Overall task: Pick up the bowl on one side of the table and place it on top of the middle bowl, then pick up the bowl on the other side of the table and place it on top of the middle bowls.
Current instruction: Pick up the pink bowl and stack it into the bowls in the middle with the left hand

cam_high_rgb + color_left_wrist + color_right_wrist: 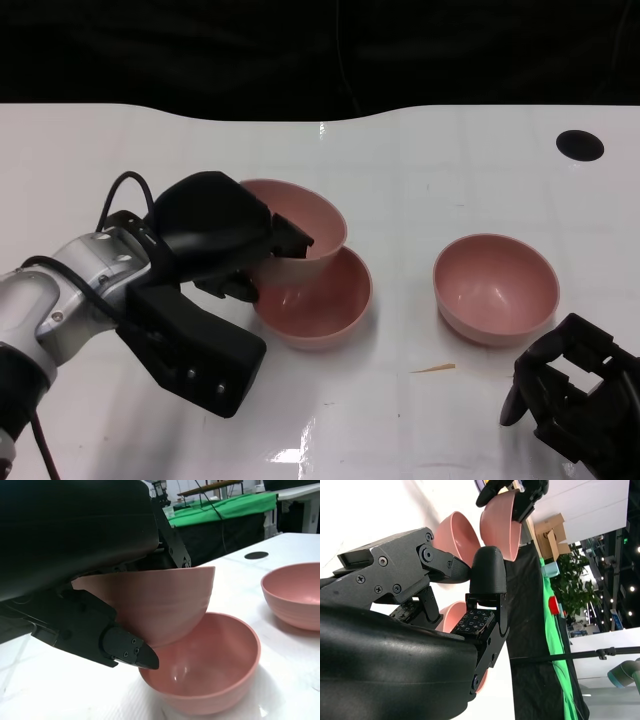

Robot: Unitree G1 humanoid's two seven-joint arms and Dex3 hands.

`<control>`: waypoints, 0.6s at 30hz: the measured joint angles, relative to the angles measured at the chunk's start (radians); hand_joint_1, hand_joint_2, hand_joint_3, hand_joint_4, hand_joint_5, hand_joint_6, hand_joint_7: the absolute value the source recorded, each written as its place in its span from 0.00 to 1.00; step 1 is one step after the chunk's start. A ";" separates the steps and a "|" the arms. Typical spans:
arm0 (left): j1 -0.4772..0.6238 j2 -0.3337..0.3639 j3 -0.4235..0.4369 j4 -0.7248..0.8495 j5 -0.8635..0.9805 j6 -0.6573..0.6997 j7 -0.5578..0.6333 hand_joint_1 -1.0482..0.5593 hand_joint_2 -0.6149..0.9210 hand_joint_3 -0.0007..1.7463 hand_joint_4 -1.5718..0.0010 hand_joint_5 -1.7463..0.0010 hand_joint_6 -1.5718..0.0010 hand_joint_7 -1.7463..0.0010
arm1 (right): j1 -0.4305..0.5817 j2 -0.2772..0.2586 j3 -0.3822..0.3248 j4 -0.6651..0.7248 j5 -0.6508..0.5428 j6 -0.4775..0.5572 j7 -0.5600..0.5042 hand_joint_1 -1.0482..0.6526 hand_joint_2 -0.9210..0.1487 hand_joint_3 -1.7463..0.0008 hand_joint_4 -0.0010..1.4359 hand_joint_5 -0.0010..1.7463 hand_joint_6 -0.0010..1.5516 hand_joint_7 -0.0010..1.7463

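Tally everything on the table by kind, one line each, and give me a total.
Pink bowls: 3 (held bowl in the left hand, middle bowl, right bowl)
Black round spot on the table: 1
Small tan sliver: 1
Total: 5
The right hand holds nothing.

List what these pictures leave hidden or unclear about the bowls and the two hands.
- Held bowl: in the head view the left hand covers its near rim, so the grip there cannot be seen.
- Middle bowl: whether the held bowl touches it is unclear in any view.
- Right bowl: in the right wrist view the right hand hides most of it.
- Right hand: cut off by the head view's lower edge.
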 measured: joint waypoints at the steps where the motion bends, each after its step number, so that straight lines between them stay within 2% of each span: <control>1: -0.002 -0.004 -0.002 0.002 0.005 0.001 0.004 0.49 1.00 0.08 0.29 0.60 0.29 0.78 | 0.000 0.000 0.001 0.000 -0.002 0.000 -0.002 0.55 0.21 0.58 0.63 0.90 0.54 0.70; 2: -0.003 -0.006 -0.005 0.005 0.012 -0.001 0.014 0.49 1.00 0.08 0.38 0.39 0.39 0.56 | 0.000 0.001 0.002 -0.001 -0.005 0.000 -0.005 0.55 0.21 0.58 0.63 0.90 0.54 0.70; 3: -0.004 -0.009 -0.008 0.008 0.016 -0.005 0.025 0.49 1.00 0.08 0.43 0.29 0.46 0.42 | 0.000 0.003 0.003 -0.001 -0.008 0.000 -0.008 0.55 0.21 0.59 0.63 0.90 0.54 0.70; 4: -0.004 -0.012 -0.009 0.010 0.017 -0.009 0.032 0.47 1.00 0.12 0.45 0.27 0.49 0.36 | 0.000 0.004 0.003 -0.001 -0.009 0.000 -0.009 0.55 0.21 0.59 0.63 0.90 0.54 0.70; 5: -0.005 -0.015 -0.012 0.011 0.017 -0.011 0.031 0.46 1.00 0.16 0.45 0.30 0.51 0.34 | 0.000 0.005 0.003 -0.001 -0.010 0.000 -0.009 0.55 0.21 0.59 0.63 0.89 0.54 0.70; 7: -0.006 -0.018 -0.022 0.015 0.016 -0.017 0.031 0.45 1.00 0.20 0.44 0.35 0.51 0.37 | 0.000 0.008 0.003 -0.001 -0.010 0.000 -0.009 0.55 0.21 0.59 0.63 0.89 0.54 0.70; 8: -0.006 -0.020 -0.025 0.019 0.015 -0.021 0.030 0.45 1.00 0.20 0.41 0.41 0.47 0.46 | 0.000 0.009 0.003 -0.001 -0.010 0.000 -0.009 0.55 0.21 0.59 0.63 0.89 0.54 0.70; 13: -0.007 -0.029 -0.029 0.033 0.015 -0.033 0.031 0.49 1.00 0.13 0.43 0.35 0.48 0.45 | 0.000 0.013 0.004 -0.001 -0.010 0.000 -0.009 0.55 0.20 0.59 0.63 0.89 0.55 0.69; 16: -0.007 -0.040 -0.034 0.033 0.015 -0.031 0.029 0.50 1.00 0.10 0.47 0.26 0.47 0.46 | 0.001 0.014 0.005 -0.001 -0.013 0.000 -0.009 0.54 0.20 0.60 0.63 0.90 0.55 0.69; 18: -0.007 -0.047 -0.038 0.033 0.015 -0.026 0.028 0.50 1.00 0.10 0.48 0.23 0.42 0.59 | 0.001 0.015 0.006 -0.001 -0.013 0.000 -0.008 0.55 0.19 0.60 0.63 0.89 0.55 0.68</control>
